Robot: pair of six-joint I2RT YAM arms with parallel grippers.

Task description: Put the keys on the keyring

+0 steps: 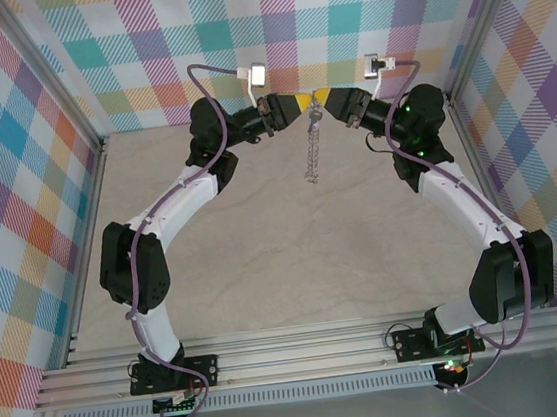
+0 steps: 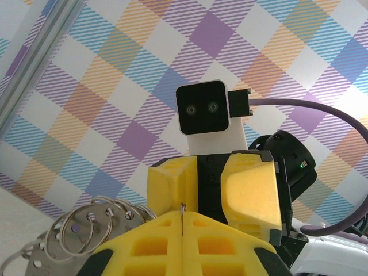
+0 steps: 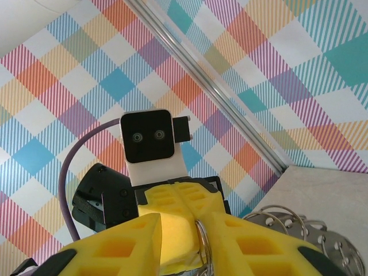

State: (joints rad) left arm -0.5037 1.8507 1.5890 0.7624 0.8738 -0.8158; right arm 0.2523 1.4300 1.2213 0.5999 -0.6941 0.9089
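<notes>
Holding keyring [image 3: 201, 231] high over table [image 1: 264, 260] with left pincer [image 2: 183, 219], clenched on its thin wire, to let bunch [image 1: 312, 154] hang free for threading. Meeting it nose-to-nose with right pincer [image 1: 327, 99] at same wire; not clamped. Can't pick out the 1 key, maybe in bunch. Minding back wall [image 1: 317, 13] close behind.

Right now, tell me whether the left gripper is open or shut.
Shut: the left gripper presses its yellow fingers together, pinching a wire of the keyring.
</notes>
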